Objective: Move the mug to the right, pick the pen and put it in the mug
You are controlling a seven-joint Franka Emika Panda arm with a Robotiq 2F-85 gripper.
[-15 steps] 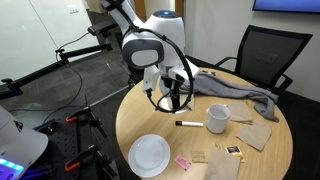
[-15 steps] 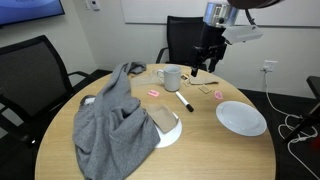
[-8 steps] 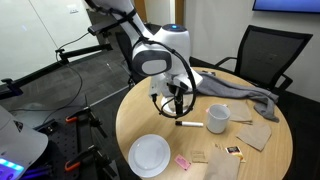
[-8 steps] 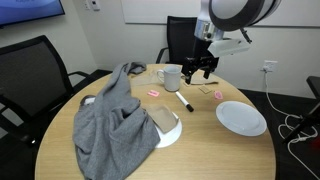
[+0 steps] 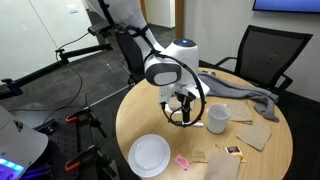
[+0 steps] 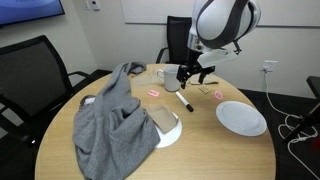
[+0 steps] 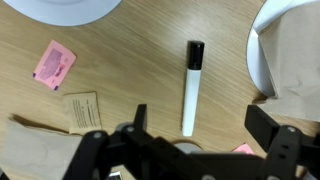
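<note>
The pen (image 7: 189, 92) lies flat on the round wooden table (image 6: 230, 150), its black cap pointing away from me in the wrist view. It also shows in an exterior view (image 6: 185, 102). My gripper (image 7: 203, 122) is open and empty. It hovers well above the pen's white end, one finger on each side. The gripper shows in both exterior views (image 5: 183, 112) (image 6: 187, 80). The pale mug (image 5: 218, 118) stands upright close beside the gripper, and it also shows in an exterior view (image 6: 170, 77). The mug shows only a little in the wrist view.
A flat white plate (image 5: 150, 155) (image 6: 241, 117) (image 7: 65, 8) lies near the table edge. A grey cloth (image 6: 112, 125) covers one side of the table. A white saucer under a brown napkin (image 7: 290, 60) (image 6: 163, 125) is beside the pen. Pink packets (image 7: 55, 65) (image 6: 152, 93) and paper scraps lie around. Office chairs stand behind the table.
The arm has swung over the table toward the mug and come down. The gripper now hangs over the pen. Pen and mug have not moved.
</note>
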